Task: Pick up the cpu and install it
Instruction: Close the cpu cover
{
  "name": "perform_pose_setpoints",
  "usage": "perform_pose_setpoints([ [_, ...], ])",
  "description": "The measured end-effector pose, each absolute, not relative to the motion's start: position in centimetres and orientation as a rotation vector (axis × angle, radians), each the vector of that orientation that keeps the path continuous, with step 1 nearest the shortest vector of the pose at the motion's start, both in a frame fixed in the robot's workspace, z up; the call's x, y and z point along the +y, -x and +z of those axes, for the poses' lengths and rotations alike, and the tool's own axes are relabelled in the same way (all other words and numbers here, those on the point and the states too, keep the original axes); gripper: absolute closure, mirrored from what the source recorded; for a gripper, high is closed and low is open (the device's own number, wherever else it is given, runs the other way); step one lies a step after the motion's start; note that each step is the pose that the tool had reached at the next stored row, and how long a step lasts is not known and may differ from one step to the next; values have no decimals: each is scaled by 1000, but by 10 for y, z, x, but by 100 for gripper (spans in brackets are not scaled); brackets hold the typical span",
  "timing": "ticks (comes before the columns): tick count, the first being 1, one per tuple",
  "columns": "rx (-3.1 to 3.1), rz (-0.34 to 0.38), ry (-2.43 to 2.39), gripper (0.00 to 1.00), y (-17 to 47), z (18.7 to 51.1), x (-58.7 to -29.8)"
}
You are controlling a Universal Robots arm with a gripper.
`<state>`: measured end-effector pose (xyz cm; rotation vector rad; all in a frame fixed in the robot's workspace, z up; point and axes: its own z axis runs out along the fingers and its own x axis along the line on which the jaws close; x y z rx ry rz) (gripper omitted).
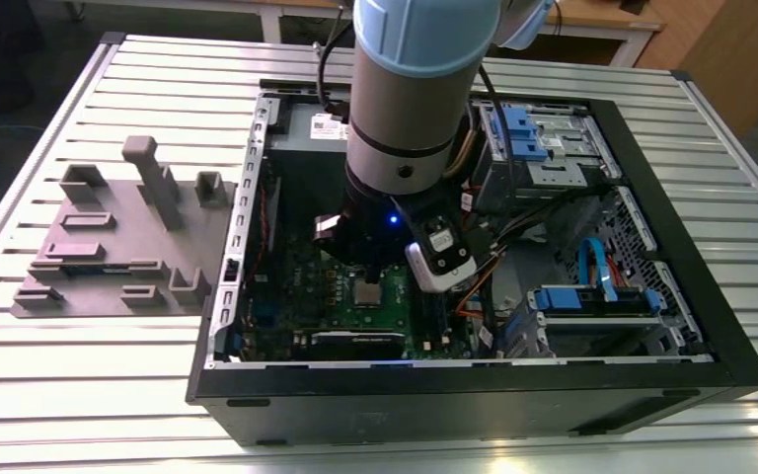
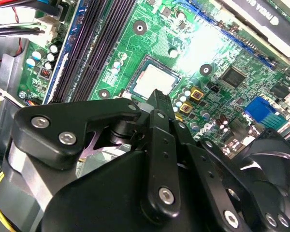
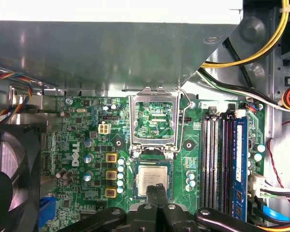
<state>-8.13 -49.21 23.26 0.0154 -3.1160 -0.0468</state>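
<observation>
The cpu (image 3: 152, 178) lies flat in its socket on the green motherboard (image 3: 77, 125), inside the open computer case (image 1: 485, 395) on the desk (image 1: 90, 395). The hinged socket frame (image 3: 133, 121) stands swung open just beside it. The jaws are closed together with nothing between them, and the fingertips (image 3: 153, 191) hang over one edge of the cpu; I cannot tell whether they touch it.

You have here:
- One cpu (image 2: 153, 79), silvery top, lying flat in its socket on the green motherboard (image 2: 150, 46).
- One black gripper (image 2: 157, 98), its tip just beside the cpu.
- Dark memory slots (image 2: 104, 36), near the cpu.
- One blue connector (image 2: 261, 108) and one black fan (image 2: 280, 147), both well apart from the cpu.
</observation>
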Motion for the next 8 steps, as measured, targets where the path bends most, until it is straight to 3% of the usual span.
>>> perform_pose_setpoints([
  [8,-3115,-46,-50,90,81,233,-492],
])
